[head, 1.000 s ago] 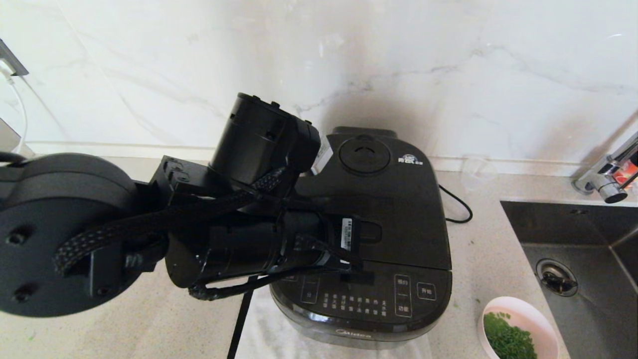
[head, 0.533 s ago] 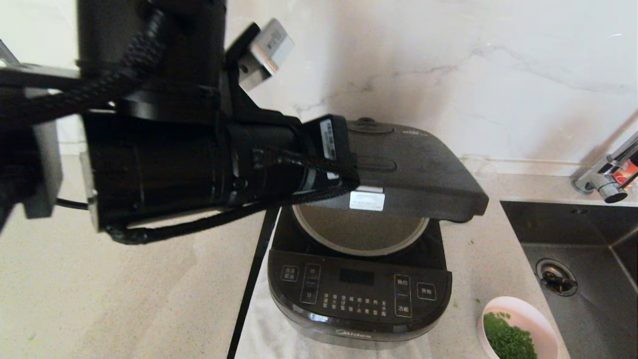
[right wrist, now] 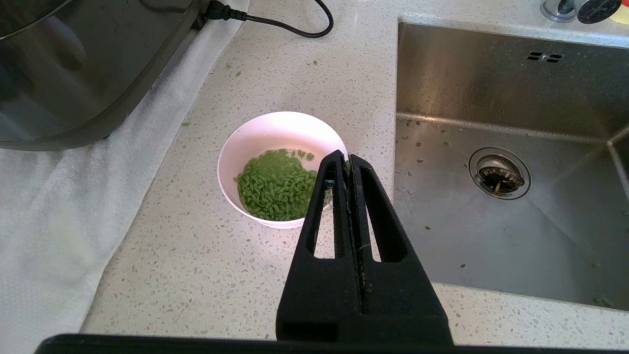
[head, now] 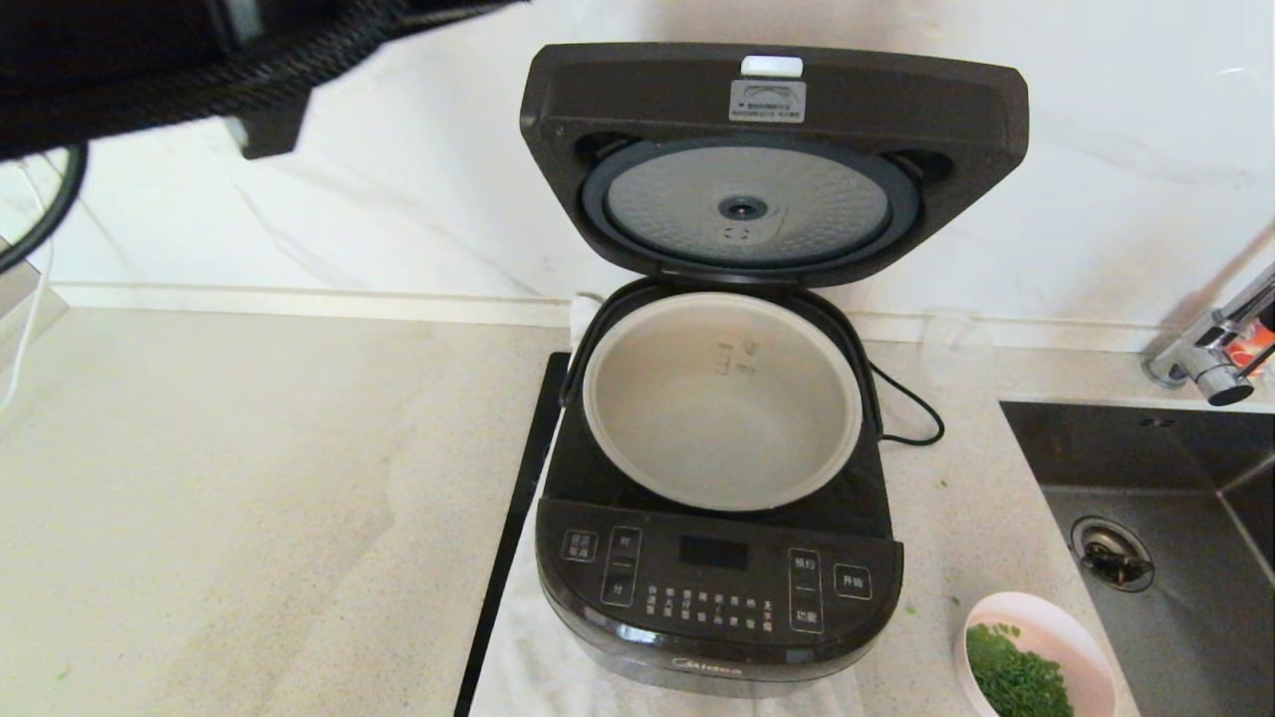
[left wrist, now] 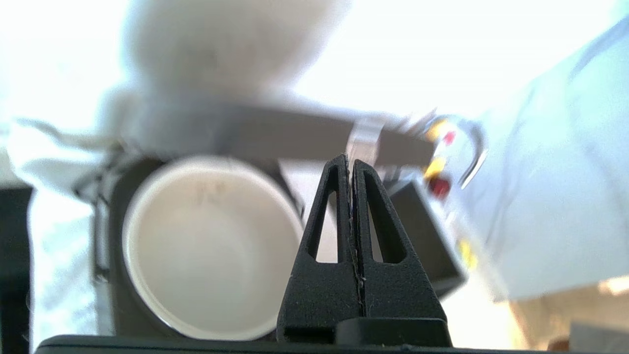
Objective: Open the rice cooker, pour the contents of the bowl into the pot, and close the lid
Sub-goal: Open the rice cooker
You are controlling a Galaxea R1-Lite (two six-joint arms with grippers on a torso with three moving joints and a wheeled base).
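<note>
The black rice cooker [head: 717, 588] stands at the counter's middle with its lid [head: 772, 164] swung fully up, dimpled silver disc facing me. The grey-beige pot [head: 722, 408] inside is bare, and shows too in the left wrist view [left wrist: 206, 250]. The pink bowl [head: 1081, 647] with green bits [head: 1016, 682] sits at the front right. My left gripper [left wrist: 349, 158] is shut on nothing, raised above and left of the cooker. My right gripper [right wrist: 347, 158] is shut and held back short of the bowl [right wrist: 275, 135].
A steel sink [head: 1160, 538] with a drain lies right of the bowl, a tap [head: 1215, 349] behind it. A white towel [right wrist: 64, 206] lies under the cooker. The power cord [head: 911, 413] loops out at the cooker's right side. A small clear cup [head: 954, 344] stands by the wall.
The lid went from shut to fully upright, baring the pot. My left arm rose up and away to the upper left, off the cooker.
</note>
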